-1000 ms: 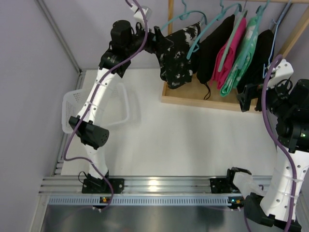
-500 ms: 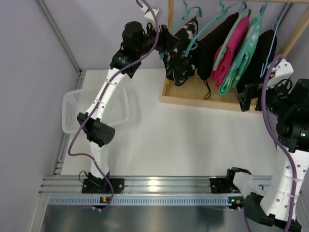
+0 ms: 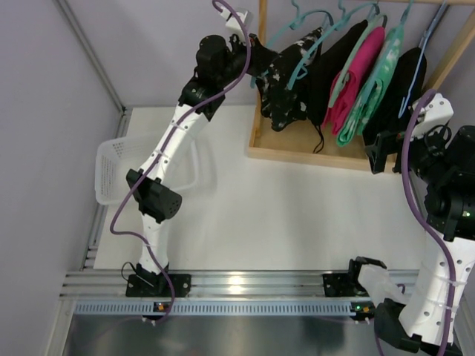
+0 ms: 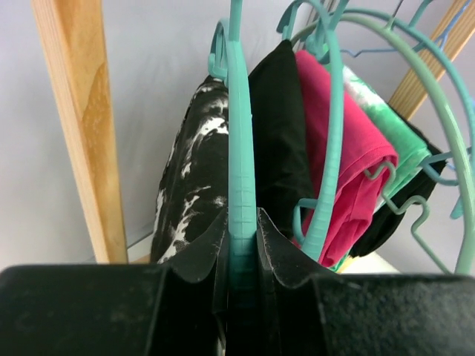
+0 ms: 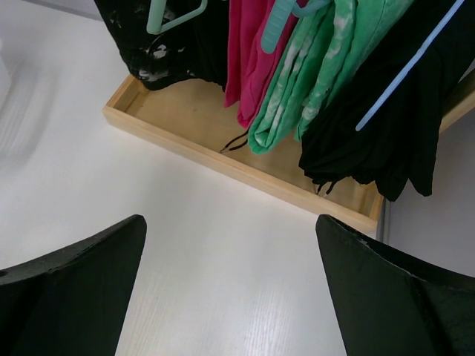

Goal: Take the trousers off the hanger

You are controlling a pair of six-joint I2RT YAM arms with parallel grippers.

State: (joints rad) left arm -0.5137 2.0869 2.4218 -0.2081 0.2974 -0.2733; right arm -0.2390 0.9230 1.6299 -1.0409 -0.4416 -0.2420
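Note:
The trousers (image 3: 286,93), black with white splotches, hang leftmost on the rack from the teal hanger (image 3: 286,31). My left gripper (image 3: 257,63) is raised at the rack's left end. In the left wrist view it (image 4: 242,222) is shut on the hanger's (image 4: 239,111) sloping bar, with the trousers (image 4: 189,170) hanging just left of and behind the bar. My right gripper (image 3: 382,152) hovers open to the right of the rack. In the right wrist view it (image 5: 230,282) has only bare table between its fingers, and the trousers' (image 5: 159,52) lower end shows at the top left.
A wooden rack tray (image 3: 312,157) and upright post (image 3: 261,30) hold the row. Right of the trousers hang a black garment (image 3: 334,63), a pink one (image 3: 358,74), a green one (image 3: 380,81) and another black one (image 3: 407,81). A white basket (image 3: 111,167) sits at the table's left.
My left arm swung right toward the rack and its jaws closed on the hanger's bar; hanger and trousers shifted right against the other clothes. The right arm barely moved.

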